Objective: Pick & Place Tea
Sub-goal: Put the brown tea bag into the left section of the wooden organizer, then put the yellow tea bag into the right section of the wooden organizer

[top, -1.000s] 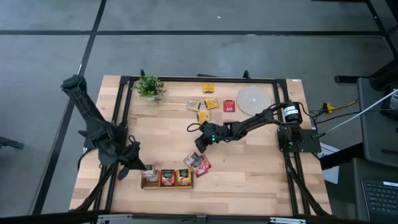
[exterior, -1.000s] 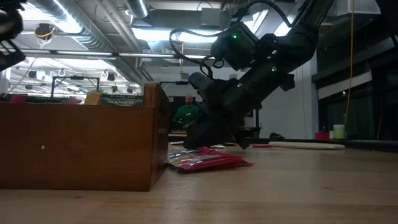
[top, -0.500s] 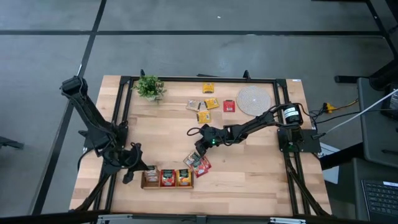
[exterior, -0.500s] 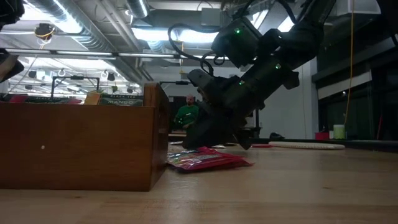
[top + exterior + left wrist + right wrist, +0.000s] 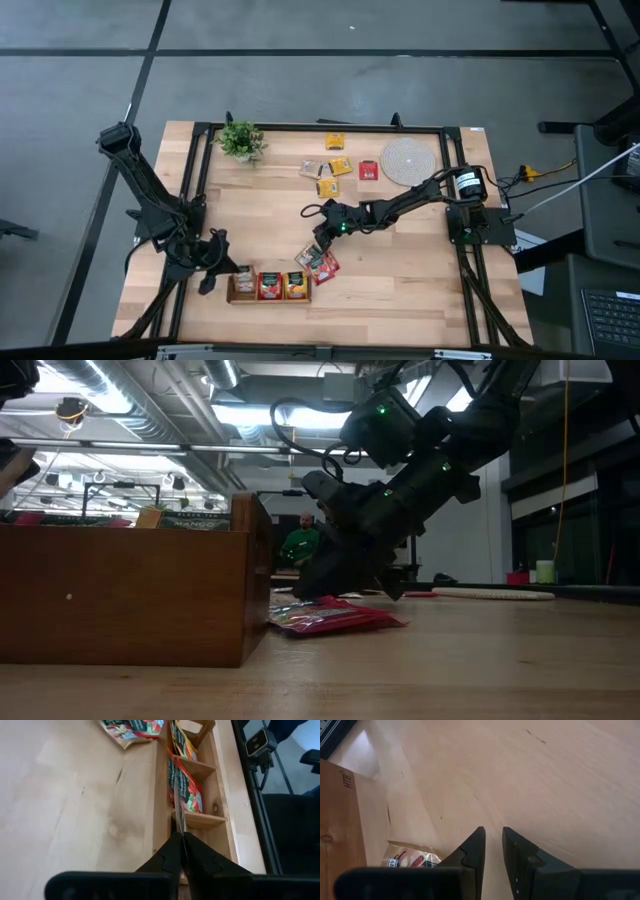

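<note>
On my wooden counter (image 5: pixel 400 280), the left tool (image 5: pixel 180 842) pinches a sachet (image 5: pixel 179 815) over the wooden tray (image 5: pixel 268 287); the right tool (image 5: pixel 491 842), slightly apart and empty, hovers by loose red sachets (image 5: pixel 321 262).

Pale wood on the table (image 5: pixel 400 270), smooth and matt, with fine grain and a few darker knots. Darker brown wood in the tray (image 5: pixel 130 595) at 7 o'clock, sanded smooth, faintly satin. Glossy, crinkled printed wrapping on the tea sachets (image 5: pixel 330 618) beside it, catching light. Coarse woven fibre in the round mat (image 5: pixel 407 160) at 1 o'clock. Matt black plastic on the left gripper (image 5: pixel 180 837) and right gripper (image 5: pixel 492 832). Black metal along the table's frame (image 5: pixel 330 128).
</note>
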